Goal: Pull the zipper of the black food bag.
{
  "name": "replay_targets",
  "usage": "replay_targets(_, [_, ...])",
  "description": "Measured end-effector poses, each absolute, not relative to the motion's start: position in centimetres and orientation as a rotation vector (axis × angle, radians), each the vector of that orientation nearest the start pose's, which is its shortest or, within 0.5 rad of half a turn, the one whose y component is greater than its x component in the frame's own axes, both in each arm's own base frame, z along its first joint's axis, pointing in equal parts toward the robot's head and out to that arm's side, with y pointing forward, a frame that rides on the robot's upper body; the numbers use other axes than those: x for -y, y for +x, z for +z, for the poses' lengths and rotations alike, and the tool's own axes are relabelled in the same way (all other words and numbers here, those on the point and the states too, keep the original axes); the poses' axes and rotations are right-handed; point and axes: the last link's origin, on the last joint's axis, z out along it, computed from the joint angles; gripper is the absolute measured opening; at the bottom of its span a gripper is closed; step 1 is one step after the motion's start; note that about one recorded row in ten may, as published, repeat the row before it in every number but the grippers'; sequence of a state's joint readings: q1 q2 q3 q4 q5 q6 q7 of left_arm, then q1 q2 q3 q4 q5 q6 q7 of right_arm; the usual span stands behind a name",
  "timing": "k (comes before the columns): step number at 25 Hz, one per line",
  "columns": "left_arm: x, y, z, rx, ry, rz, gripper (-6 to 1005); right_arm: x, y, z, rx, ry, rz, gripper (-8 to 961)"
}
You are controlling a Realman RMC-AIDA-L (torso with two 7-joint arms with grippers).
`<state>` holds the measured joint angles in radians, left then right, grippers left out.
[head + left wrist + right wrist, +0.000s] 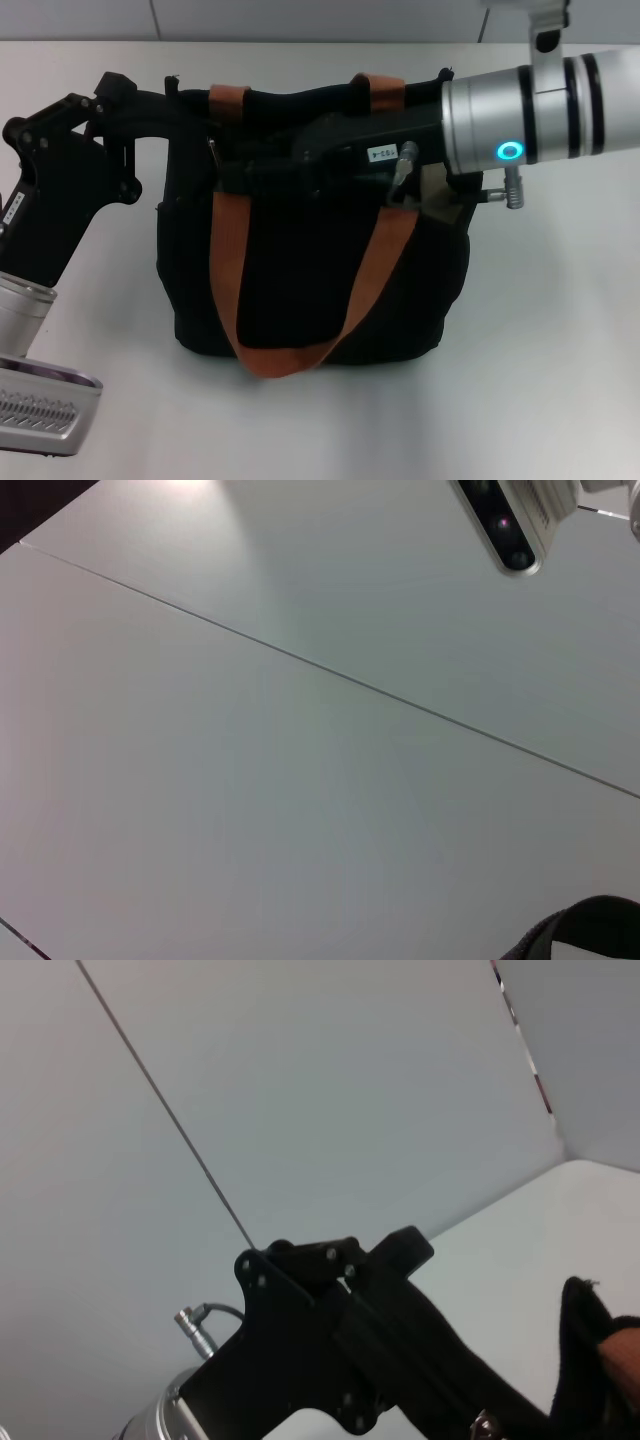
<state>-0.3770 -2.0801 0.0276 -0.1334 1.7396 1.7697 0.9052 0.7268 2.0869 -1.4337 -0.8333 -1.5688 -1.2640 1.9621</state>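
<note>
The black food bag (300,280) stands upright mid-table in the head view, its two orange handles draped over the front and back. My left gripper (180,104) reaches in from the left and lies on the bag's top left rim. My right gripper (238,165) stretches from the right across the bag's top, black against black. A small silver piece (213,149), seemingly the zipper, shows on the rim just past the right gripper's tip. The right wrist view shows the left gripper (420,1360) and the bag's edge (588,1335).
The white table (540,330) spreads around the bag on all sides. A pale wall with seams runs along the back. The right arm's silver forearm (540,105) hangs over the bag's right end. The left wrist view shows mostly the pale wall.
</note>
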Motion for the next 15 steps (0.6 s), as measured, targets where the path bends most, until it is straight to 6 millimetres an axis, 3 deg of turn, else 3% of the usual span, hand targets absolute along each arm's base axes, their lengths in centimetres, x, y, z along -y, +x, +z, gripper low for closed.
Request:
replay_targets(7, [-25.9, -27.6, -1.5, -0.696, -1.459, -0.324, 19, -36.5, 9.1, -8.2, -0.763, -3.002, 0.672, 384])
replay_targets(15, [-25.8, -27.6, -1.6, -0.694, -1.458, -0.330, 19, -36.8, 8.8, -8.5, -0.767, -2.993, 0.666, 357])
